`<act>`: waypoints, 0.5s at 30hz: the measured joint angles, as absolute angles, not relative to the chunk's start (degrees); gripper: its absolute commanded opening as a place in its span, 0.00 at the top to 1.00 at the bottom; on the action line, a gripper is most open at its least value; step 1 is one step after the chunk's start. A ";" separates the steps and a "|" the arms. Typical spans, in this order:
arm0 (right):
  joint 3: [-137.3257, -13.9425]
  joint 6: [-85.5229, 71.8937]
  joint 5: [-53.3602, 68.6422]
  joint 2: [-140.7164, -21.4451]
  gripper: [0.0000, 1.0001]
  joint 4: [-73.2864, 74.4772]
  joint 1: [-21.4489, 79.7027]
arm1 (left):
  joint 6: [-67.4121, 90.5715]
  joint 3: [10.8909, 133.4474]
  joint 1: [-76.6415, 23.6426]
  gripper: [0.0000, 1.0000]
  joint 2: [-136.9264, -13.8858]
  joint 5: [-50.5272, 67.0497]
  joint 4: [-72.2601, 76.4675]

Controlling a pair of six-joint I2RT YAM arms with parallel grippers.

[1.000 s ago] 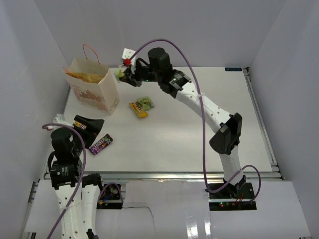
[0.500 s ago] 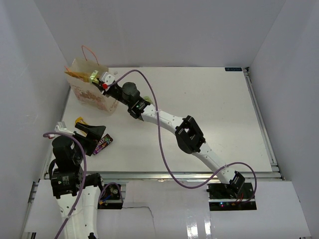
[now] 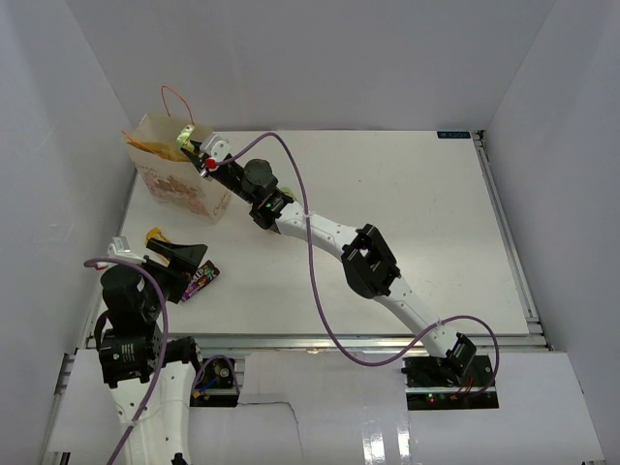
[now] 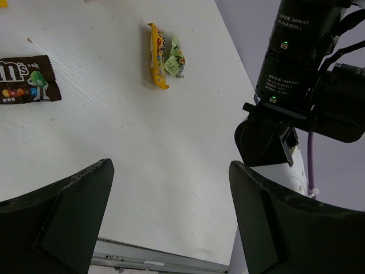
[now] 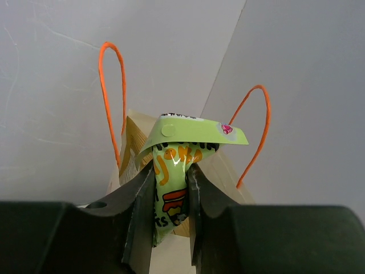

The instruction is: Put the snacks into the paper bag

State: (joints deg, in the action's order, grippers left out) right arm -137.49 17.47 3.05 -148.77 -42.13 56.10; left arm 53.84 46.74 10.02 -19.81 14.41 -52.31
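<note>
Pinching green packet (image 5: 173, 149), right end effector (image 5: 170, 181) at paper bag (image 3: 177, 184) opening.

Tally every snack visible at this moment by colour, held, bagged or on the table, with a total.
Green: 2, held green packet in the right hand, loose green packet on the table
Yellow: 2, yellow packet beside it, second yellow packet partly hidden
Brown: 1, candy pack
Total: 5
</note>
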 measured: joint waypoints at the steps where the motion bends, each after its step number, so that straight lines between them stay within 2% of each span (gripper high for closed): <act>1: -137.53 17.63 3.01 -148.77 0.76 -42.24 56.10 | 53.82 46.74 10.02 0.08 -19.92 14.57 -52.21; 2: -137.60 17.80 2.98 -148.77 0.74 -42.26 56.10 | 53.78 46.76 10.02 0.08 -20.10 14.70 -52.12; 5: -137.88 18.17 3.01 -148.77 0.53 -42.24 56.10 | 53.43 46.78 10.02 0.08 -21.08 15.27 -51.75; 6: -137.95 18.17 3.03 -148.77 0.42 -42.26 56.10 | 53.39 46.78 10.02 0.08 -21.50 15.46 -51.64; 9: -138.10 18.26 3.20 -148.77 0.27 -42.33 55.94 | 53.15 46.96 10.02 0.08 -22.55 15.79 -51.00; 15: -138.12 18.44 4.36 -148.77 0.21 -42.28 55.88 | 53.04 47.33 10.02 0.08 -22.94 16.08 -50.57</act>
